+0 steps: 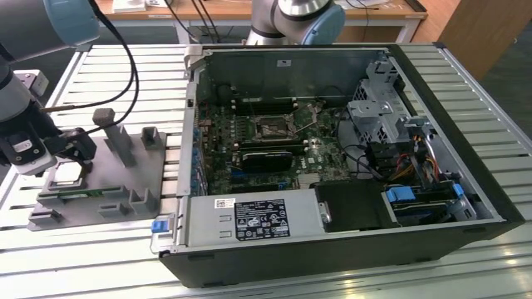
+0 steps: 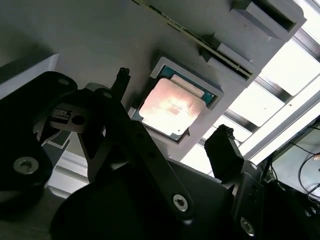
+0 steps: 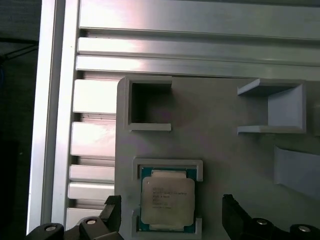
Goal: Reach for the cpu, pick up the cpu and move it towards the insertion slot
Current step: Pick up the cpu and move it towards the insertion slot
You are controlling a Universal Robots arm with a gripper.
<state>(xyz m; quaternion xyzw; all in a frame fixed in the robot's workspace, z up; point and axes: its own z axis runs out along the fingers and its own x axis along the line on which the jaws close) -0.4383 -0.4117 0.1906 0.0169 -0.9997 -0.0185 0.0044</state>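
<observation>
Silvery-topped and green-rimmed, one small flat square cpu [image 3: 167,200] lies in a recess of the grey plastic fixture plate [image 3: 220,150] on the slatted aluminium counter [image 1: 108,261]. One black two-fingered pincer [image 2: 171,106] hovers over it, spread wide, one finger either side, neither touching the chip. One shiny-framed square insertion slot [image 1: 273,129] sits inside the open black computer case [image 1: 332,265], between 2 and 3 o'clock from the cpu in the exterior view.

We see the arm [image 1: 17,99] bent low at the exterior view's left, wrist turned so the gripper [image 3: 170,212] faces straight down, its two dark fingers [image 2: 222,147] held wide apart, an open gap between the jaws.
</observation>
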